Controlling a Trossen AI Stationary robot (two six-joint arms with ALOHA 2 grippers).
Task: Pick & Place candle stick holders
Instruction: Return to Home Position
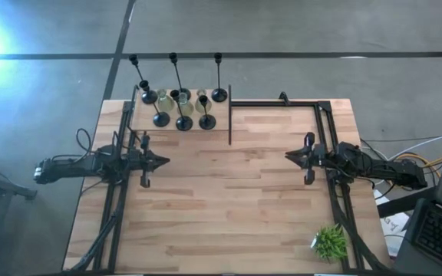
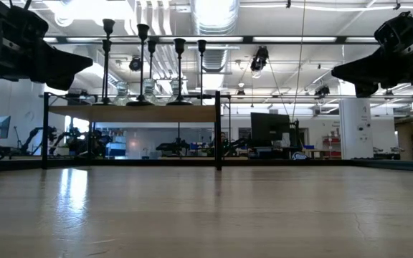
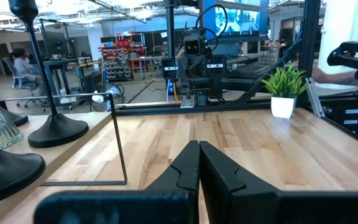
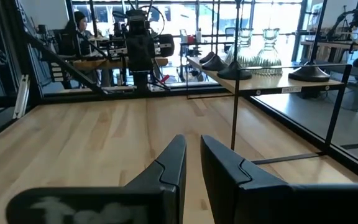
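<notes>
Both arms hang above the butcher-block table (image 1: pixel 229 199), one on each side, and their grippers point at each other across the bare middle.

The left gripper (image 1: pixel 163 161) sits over the left half of the table. Its own wrist view shows the two dark fingers (image 3: pixel 185 165) pressed together and clenched on nothing. The right gripper (image 1: pixel 288 156) mirrors it over the right half. Its fingers (image 4: pixel 173 155) are parted by a narrow slit (wood grain shows through the gap), and it holds nothing either.

The candle stick holders are all gathered on the raised wooden shelf (image 2: pixel 142 113), which stands at the far left corner of the table, well apart from the right gripper. The black candle stick holders (image 1: pixel 207 121) stand upright on their round bases, three of them with tall stems that rise above the rest. The pale-green glass holders (image 1: pixel 184 101) are tucked in a row among them. In the low view the stems stand in a tight cluster above the shelf board.

A small green potted plant (image 1: pixel 330 242) stands near the table's front right corner, close to the right arm's base rail.
</notes>
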